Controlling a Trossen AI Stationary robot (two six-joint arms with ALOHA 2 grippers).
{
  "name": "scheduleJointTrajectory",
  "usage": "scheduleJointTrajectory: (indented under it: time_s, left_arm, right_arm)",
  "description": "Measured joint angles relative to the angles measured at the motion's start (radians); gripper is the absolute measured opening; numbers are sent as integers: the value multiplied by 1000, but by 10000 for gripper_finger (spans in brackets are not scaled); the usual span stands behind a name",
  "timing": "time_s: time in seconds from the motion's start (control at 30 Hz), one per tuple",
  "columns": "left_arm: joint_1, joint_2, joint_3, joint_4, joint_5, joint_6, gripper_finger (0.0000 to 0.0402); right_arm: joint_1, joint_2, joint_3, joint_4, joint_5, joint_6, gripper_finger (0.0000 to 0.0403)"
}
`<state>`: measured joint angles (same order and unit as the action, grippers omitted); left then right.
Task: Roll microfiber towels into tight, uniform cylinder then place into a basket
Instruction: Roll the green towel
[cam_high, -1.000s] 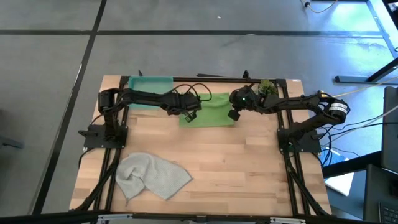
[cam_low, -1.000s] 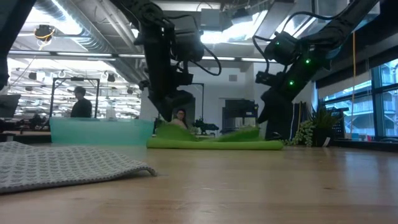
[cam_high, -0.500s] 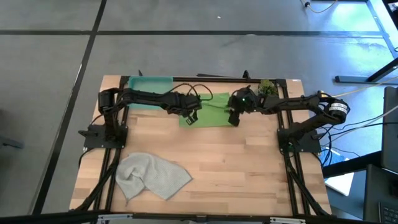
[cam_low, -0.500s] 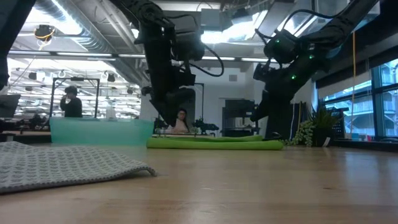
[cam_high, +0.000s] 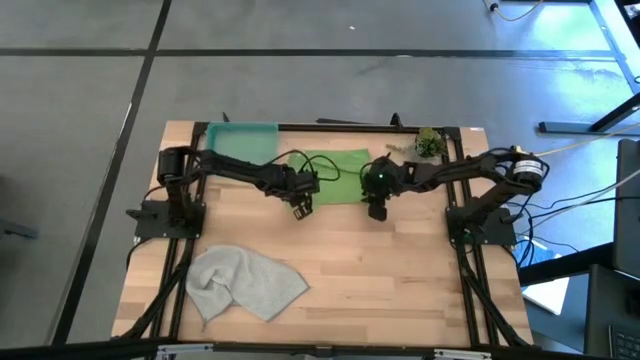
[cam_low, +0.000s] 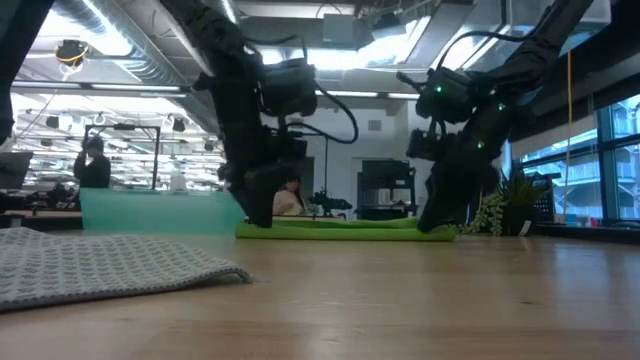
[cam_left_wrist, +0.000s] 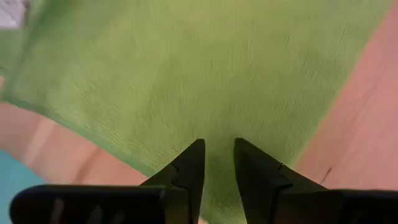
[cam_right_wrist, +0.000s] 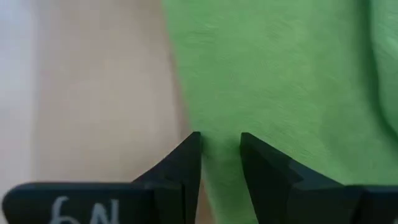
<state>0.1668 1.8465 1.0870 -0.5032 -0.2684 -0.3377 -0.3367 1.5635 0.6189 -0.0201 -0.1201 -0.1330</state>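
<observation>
Bench (cam_high: 380, 260): pale wooden slab top, carrying all items listed below.

Green towel (cam_high: 335, 176): bright lime microfibre, lying flat at the far middle of the bench, just right of the basket; a loose fold shows along one side in the right wrist view. Low view shows it as a thin flat strip (cam_low: 340, 231).

Grey towel (cam_high: 243, 284): pale, rumpled, unrolled, at the near left of the bench, well apart from the green one.

Basket (cam_high: 240, 135): teal translucent tray at the far left corner of the bench; nothing visible inside it.

Left claw (cam_high: 301, 208): at the near left corner of the green towel, pointed down. Fingers (cam_left_wrist: 189, 168) stand a narrow gap apart over the cloth edge; whether any cloth is pinched between them cannot be told from the wrist view.

Right claw (cam_high: 376, 211): at the near right corner of the green towel. Fingers (cam_right_wrist: 180, 168) parted by a narrow gap, straddling the towel's edge where cloth meets wood; nothing visibly clamped.

Plant sprig (cam_high: 428, 142): small leafy item at the far right of the bench.

Person (cam_low: 92, 163): standing in the room beyond the bench, far left in the low view.
</observation>
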Motion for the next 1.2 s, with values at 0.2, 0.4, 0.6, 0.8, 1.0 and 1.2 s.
scheduleJointTrajectory:
  time_s: [0.2,0.4,0.6,0.8,1.0,1.2]
  left_arm:
    - [-38,-2,-25,30,24,0,82]
    - [-118,-3,-26,33,115,-1,82]
    - [-221,-4,-25,32,170,-43,82]
    - [-259,-39,-3,10,138,-54,82]
    - [-235,-111,25,50,66,24,82]
    - [-154,-111,28,83,-40,178,82]
  right_arm:
    - [0,12,0,1,96,28,113]
    - [0,12,0,0,119,28,113]
    - [0,12,0,0,119,28,113]
    - [0,-24,0,0,119,26,113]
    - [0,-81,5,47,118,24,113]
    - [3,-41,6,176,-15,23,113]
